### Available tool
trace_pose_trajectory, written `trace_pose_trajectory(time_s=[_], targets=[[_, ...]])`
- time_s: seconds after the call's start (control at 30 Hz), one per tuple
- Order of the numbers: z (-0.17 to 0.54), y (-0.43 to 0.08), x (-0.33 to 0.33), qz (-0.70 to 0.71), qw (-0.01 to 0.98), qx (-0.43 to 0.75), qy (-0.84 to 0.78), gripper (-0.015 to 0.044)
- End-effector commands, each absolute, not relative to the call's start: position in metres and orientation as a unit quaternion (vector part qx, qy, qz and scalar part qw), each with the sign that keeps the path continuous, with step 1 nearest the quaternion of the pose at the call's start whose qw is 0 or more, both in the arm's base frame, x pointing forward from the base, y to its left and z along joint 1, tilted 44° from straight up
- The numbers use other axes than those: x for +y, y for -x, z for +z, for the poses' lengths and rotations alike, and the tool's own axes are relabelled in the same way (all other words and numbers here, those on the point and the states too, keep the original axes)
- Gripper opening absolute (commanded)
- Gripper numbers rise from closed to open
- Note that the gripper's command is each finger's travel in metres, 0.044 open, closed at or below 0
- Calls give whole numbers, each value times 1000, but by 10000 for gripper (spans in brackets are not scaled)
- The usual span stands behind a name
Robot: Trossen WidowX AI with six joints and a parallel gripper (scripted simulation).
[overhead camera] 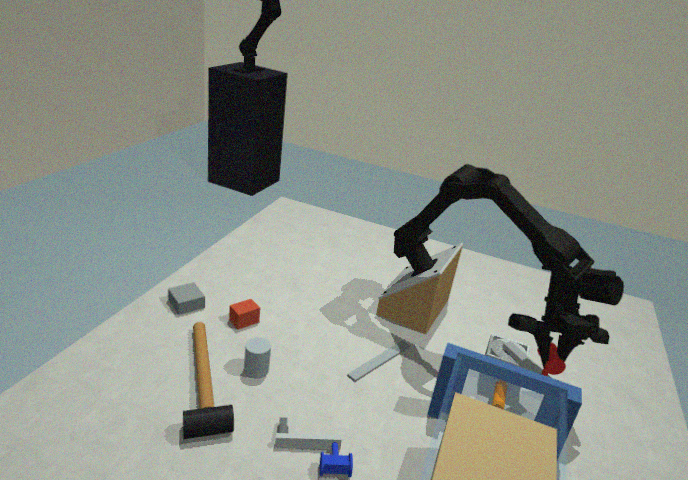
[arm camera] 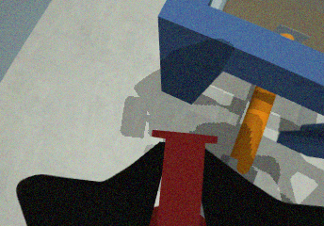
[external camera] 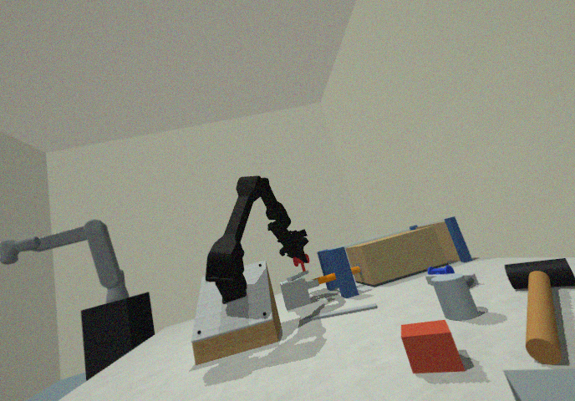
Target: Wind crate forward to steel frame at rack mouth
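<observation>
The tan crate lies inside the cubby, behind the blue frame at its mouth. It looks flat, up against the frame in the exterior view. An orange rod runs from it through the frame to the grey winch. The handle's grey crank arm lies across the winch top; its key is hidden. My gripper is shut on the handle's red knob.
The wooden wedge carries my arm. A flat grey bar lies near the frame. A grey cylinder, red block, grey block, mallet, grey crank and blue piece lie farther off.
</observation>
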State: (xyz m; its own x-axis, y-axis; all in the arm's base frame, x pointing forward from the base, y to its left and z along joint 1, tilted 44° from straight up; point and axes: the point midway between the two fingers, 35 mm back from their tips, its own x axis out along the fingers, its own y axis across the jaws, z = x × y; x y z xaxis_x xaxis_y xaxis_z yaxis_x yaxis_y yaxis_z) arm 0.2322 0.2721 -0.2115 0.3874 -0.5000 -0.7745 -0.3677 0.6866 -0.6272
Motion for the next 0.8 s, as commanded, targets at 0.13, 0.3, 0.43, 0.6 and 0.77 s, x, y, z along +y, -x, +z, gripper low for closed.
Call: trace_pose_trajectory(time_s=[0.13, 0.3, 0.43, 0.6, 0.77], targets=[[-221, -206, 281, -33, 726, 566, 390, 0], [-222, -199, 283, -33, 726, 566, 389, 0], [-223, -193, 285, -33, 726, 566, 389, 0], [-224, -185, 286, -33, 725, 567, 389, 0], [-225, -177, 287, -33, 725, 567, 389, 0]])
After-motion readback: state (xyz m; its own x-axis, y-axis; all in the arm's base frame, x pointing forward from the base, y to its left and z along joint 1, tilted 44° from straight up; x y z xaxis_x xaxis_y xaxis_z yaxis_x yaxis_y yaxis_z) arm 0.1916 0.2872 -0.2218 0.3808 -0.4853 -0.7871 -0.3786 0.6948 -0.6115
